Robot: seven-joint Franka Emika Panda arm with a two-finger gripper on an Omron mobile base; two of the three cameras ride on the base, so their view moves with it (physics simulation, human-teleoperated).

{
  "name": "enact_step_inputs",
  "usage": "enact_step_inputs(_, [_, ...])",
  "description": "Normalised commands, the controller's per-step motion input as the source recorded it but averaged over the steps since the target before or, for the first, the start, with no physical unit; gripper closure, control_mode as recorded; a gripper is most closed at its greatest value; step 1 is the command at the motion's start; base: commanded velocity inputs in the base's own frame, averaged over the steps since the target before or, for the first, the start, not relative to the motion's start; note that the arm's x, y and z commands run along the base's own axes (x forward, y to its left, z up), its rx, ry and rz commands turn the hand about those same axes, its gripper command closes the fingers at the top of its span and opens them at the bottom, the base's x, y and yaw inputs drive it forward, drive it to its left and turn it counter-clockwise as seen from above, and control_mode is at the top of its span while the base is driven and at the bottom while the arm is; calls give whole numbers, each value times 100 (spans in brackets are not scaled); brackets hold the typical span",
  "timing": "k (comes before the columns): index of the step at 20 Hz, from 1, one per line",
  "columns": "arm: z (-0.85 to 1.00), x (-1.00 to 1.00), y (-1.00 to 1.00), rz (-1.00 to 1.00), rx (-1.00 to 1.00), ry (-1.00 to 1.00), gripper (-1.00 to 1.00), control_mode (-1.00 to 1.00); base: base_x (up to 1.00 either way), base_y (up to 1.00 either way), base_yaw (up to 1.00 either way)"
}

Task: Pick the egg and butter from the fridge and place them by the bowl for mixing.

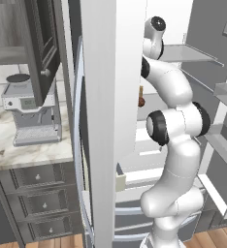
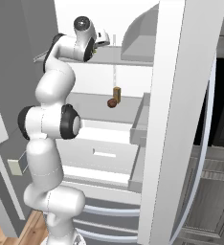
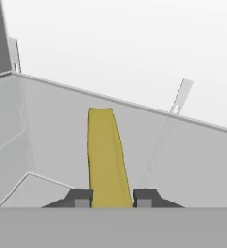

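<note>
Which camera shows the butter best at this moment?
The hand view: the butter stands as a long yellow stick between the gripper fingertips, which are closed on its near end. In both base views the arm reaches into the fridge, and I cannot make out the butter.

The butter [image 3: 105, 155] looks matt and smooth, a flat yellow with no wrapper sheen. The hand [image 3: 111, 197] has dark matt fingertips like hard plastic. The fridge [image 1: 110, 97] is smooth white outside, with pale grey satin inner walls and thin shelves. The arm [image 2: 51, 129] is glossy white plastic with black joints. The table [image 1: 28, 150] looks like polished veined marble. The coffee machine [image 1: 30, 109] looks like brushed metal.
</note>
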Motion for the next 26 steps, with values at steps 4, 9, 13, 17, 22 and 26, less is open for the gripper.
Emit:
enact_step_inputs(4, [6, -83, 0, 0, 0, -6, 100, -100, 0, 0, 0])
enact_step_inputs(9, [28, -100, 0, 0, 7, -1, 100, -100, 0, 0, 0])
enact_step_inputs(13, [2, -100, -1, 0, 10, -1, 100, -100, 0, 0, 0])
enact_step_inputs(17, [-26, -100, 0, -2, 16, -2, 100, -100, 0, 0, 0])
enact_step_inputs(22, [-44, -100, 0, -7, 14, 4, 100, -100, 0, 0, 0])
enact_step_inputs(26, [-67, -100, 0, -7, 13, 4, 100, -100, 0, 0, 0])
